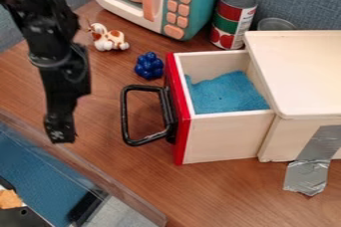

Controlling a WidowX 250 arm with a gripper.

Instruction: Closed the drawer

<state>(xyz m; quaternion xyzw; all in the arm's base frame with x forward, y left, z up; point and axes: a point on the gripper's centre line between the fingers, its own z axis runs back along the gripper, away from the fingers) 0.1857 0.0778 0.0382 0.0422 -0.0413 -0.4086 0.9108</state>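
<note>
1. The drawer stands open, pulled out of the left side of the pale wooden box; its front is red.
2. A black handle sticks out from that front, towards the left.
3. In the drawer lies a rumpled blue cloth.
4. The end effector hangs pointing down at the left, apart from the handle. I cannot tell whether it is spread or pressed together.
5. Grey tape runs from the side of the box down onto the tabletop.
6. Behind the drawer, a red and green can stands upright near the box, with a second can partly hidden behind the box.
7. A teal and white toy microwave is left of the cans.
8. In front of it are a white and brown toy dog and a lumpy blue toy, apart from each other.
</note>
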